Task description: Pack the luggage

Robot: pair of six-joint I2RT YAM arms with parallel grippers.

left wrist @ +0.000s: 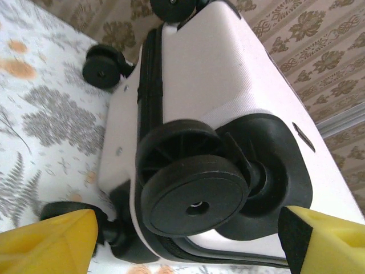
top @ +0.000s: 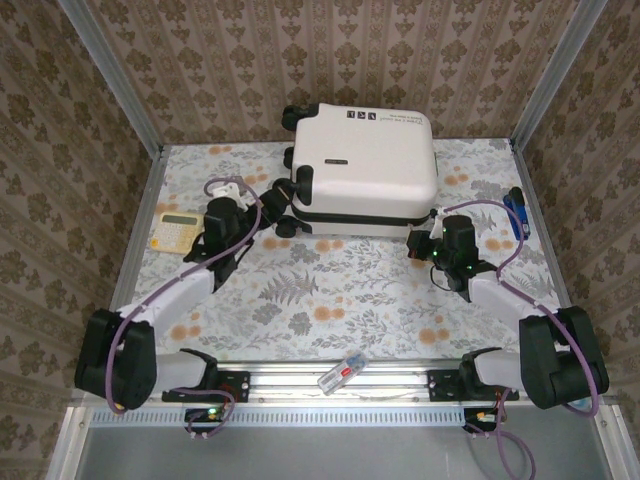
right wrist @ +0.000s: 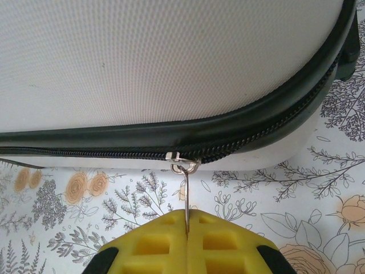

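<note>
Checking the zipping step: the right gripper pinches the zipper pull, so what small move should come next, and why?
Probably draw the zipper pull leftward along the luggage's near edge. The right gripper is shut on it, the teeth look meshed right of the slider and seem parted left of it, and the left gripper stands open around a caster wheel, placed to brace.

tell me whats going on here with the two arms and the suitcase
Two robot arms are working on a white suitcase that lies flat on the flowered table with its shell shut. The right tool is shut on the zipper pull along the near side of the case. The left tool is open, its fingers standing either side of a caster wheel at the case's left end, not closed on it.
</note>
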